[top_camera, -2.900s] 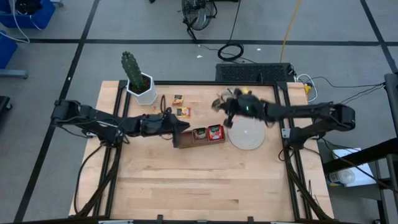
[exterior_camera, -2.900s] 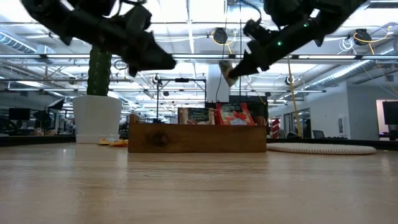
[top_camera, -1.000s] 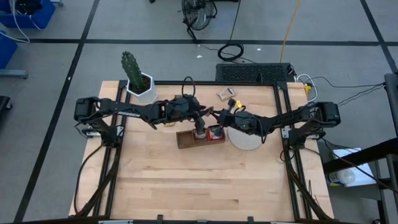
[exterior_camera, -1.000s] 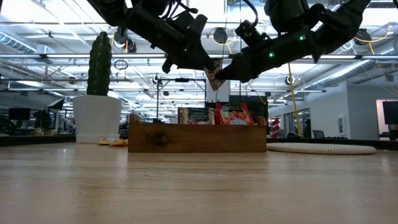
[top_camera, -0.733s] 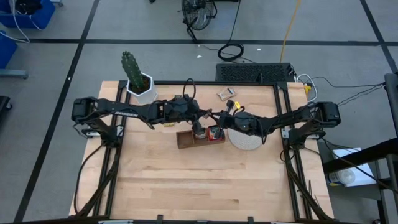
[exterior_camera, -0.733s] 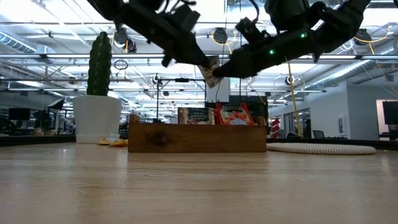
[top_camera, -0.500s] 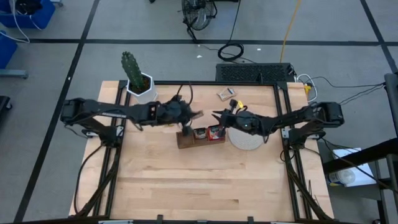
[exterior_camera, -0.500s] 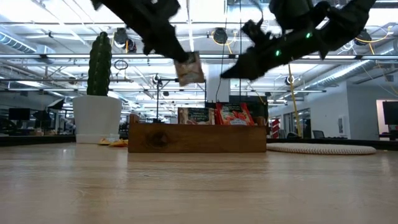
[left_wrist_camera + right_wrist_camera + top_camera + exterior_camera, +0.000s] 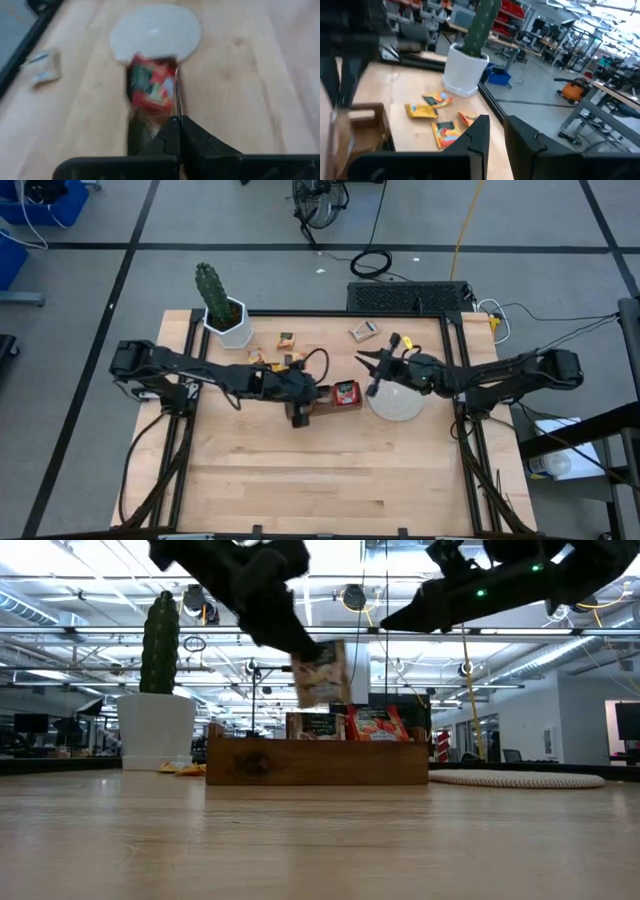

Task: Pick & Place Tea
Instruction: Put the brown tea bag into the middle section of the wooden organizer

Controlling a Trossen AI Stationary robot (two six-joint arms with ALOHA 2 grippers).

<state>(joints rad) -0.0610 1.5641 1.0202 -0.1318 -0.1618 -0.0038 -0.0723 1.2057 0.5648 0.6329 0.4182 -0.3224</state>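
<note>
My left gripper (image 9: 299, 402) (image 9: 303, 652) is over the left end of the brown wooden tray (image 9: 330, 408) (image 9: 318, 762), shut on a tan tea sachet (image 9: 322, 672). A red sachet (image 9: 346, 391) (image 9: 376, 724) and a dark one (image 9: 315, 726) stand upright in the tray. My right gripper (image 9: 366, 363) (image 9: 388, 620) (image 9: 495, 131) is open and holds nothing. It is raised beyond the far-left rim of the round whitish disc (image 9: 397, 402). Yellow-orange sachets (image 9: 295, 361) (image 9: 422, 110) and a tan one (image 9: 366, 331) lie flat on the table beyond the tray. My left gripper pinches the tan sachet between its two fingers at the upper corner (image 9: 306, 659), coming slanting down from the table's left. The left wrist view shows the sachet edge-on (image 9: 176, 107) between the shut fingers. It hangs below them, clear of the tray.
A cactus in a white pot (image 9: 222, 310) (image 9: 160, 680) stands at the table's far left corner. The disc lies flat right of the tray. The near half of the table (image 9: 320, 480) is bare wood.
Both grippers met above the tray with the tan sachet between them. My left gripper took it, and my right gripper let go and drew back up toward the far right. My left gripper swung left, then lowered over the tray's left end, and the sachet now hangs down.
</note>
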